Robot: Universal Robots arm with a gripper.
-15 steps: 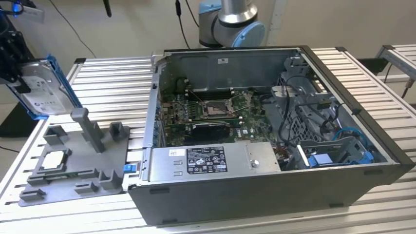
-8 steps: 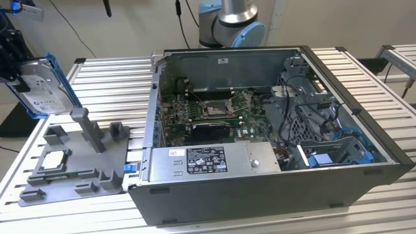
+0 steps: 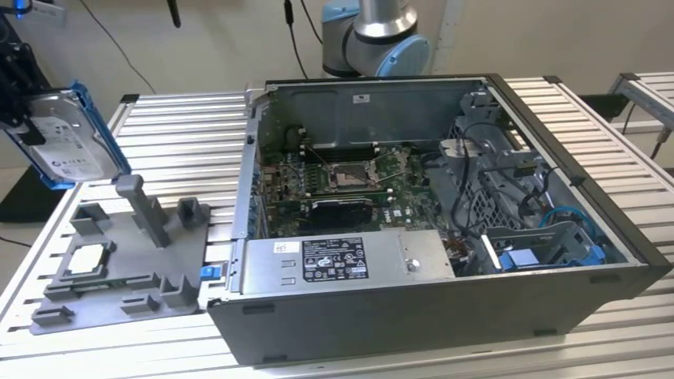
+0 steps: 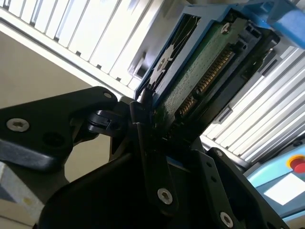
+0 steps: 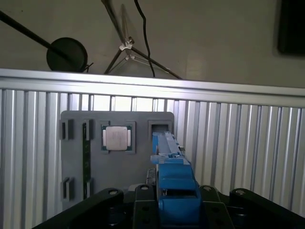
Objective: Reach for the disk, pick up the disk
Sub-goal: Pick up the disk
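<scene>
The disk (image 3: 69, 138), a silver-grey hard drive with a white label and a blue frame, hangs tilted in the air at the exterior view's left, above the grey fixture (image 3: 126, 268). My gripper (image 3: 24, 118) is shut on its upper left part. In the second wrist view the disk's green circuit side (image 4: 200, 71) runs out from between the black fingers (image 4: 143, 124). In the first wrist view I look along the disk's blue edge (image 5: 169, 167), which is held in the gripper (image 5: 176, 202) above the fixture plate (image 5: 119, 186).
An open computer case (image 3: 443, 205) fills the middle and right of the slatted metal table (image 3: 179, 134). The fixture has an upright post (image 3: 142, 209) and a small square silver chip (image 3: 90, 257), with the chip (image 5: 117, 138) also in the first wrist view. The arm's base (image 3: 374, 39) stands behind the case.
</scene>
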